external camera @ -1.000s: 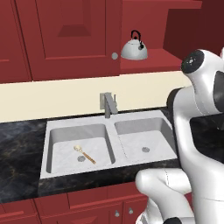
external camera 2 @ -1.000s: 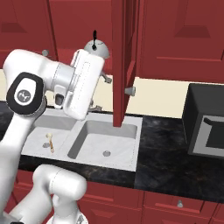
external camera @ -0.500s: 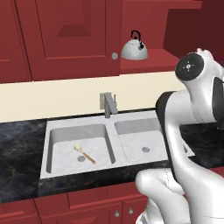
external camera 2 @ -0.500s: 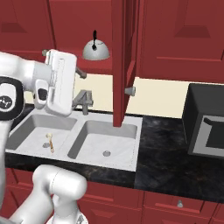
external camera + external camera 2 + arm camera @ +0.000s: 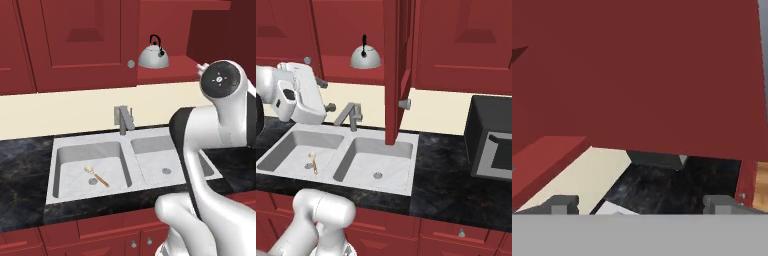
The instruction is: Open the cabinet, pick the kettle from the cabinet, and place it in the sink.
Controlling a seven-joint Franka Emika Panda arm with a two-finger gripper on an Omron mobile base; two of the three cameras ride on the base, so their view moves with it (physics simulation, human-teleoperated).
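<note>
The cabinet [image 5: 80, 45] has its left door shut, and its right door [image 5: 393, 75] stands swung out, seen edge-on. The silver kettle [image 5: 153, 54] [image 5: 365, 58] sits upright on the red shelf inside. Below it lies the grey double sink [image 5: 75, 187] [image 5: 401, 187], with a faucet [image 5: 123, 119] behind the basins. My gripper [image 5: 326, 95] hovers in front of the cabinet, lower than the kettle and apart from it, over the sink's left side. Its jaws are open and hold nothing. In the hand view the gripper [image 5: 642, 204] faces the red door, with its fingertips [image 5: 562, 204] far apart.
A wooden-handled spoon [image 5: 96, 175] lies in the left basin. A dark microwave [image 5: 491, 145] stands on the black counter [image 5: 441, 175] to the right. The open door's knob [image 5: 404, 104] juts out over the right basin. Red drawer units run below the counter.
My hand has swung left in the right base view, away from in front of the kettle, which shows whole now. The jaws stayed open. Kettle, door and base have not moved.
</note>
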